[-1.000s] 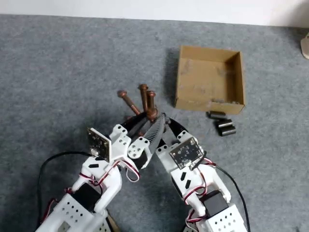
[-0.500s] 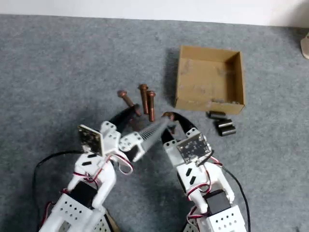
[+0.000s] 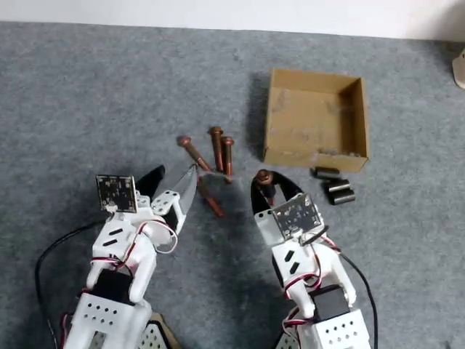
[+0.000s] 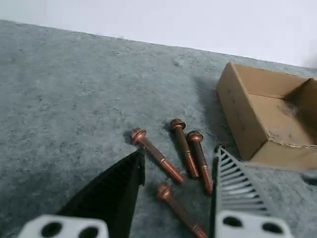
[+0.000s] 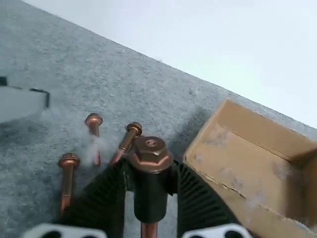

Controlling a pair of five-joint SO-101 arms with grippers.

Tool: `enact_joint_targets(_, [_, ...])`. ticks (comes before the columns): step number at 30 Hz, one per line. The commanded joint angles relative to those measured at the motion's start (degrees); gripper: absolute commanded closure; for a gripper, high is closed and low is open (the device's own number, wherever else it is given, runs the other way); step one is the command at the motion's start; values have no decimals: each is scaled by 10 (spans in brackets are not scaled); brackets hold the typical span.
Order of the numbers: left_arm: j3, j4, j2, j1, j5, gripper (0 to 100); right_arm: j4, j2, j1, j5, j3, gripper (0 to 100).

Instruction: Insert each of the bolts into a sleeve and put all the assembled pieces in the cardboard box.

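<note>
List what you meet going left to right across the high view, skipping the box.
left gripper, open → loose bolts → right gripper holding the sleeved bolt → loose sleeves

The bolts (image 3: 217, 149) were copper-brown, the sleeves (image 3: 340, 195) black, the cardboard box (image 3: 312, 120) plain tan, the surface (image 3: 87, 94) mottled grey. The white arms (image 3: 120, 269) had black fingers (image 3: 151, 180), one ribbed pale grey.

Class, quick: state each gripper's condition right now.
Left gripper: open, empty.
Right gripper: closed on a copper-coloured metal bolt inside a black cylindrical sleeve.
</note>
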Motion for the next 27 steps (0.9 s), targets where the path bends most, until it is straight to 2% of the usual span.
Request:
enact_joint_targets(1, [15, 4, -9, -6, -4, 790, 1, 51, 19, 0, -18, 994])
enact_joint_targets(8, [15, 7, -4, -7, -6, 790, -3, 333, 64, -1, -229, 994])
enact_joint_targets(12, [15, 40, -8, -27, -6, 790, -3, 484, 83, -2, -375, 994])
enact_joint_targets(18, [15, 44, -4, -40, -6, 790, -3, 703, 115, -96, -586, 994])
enact_joint_targets(27, [15, 59, -8, -39, -6, 790, -3, 977, 117, -161, -809, 994])
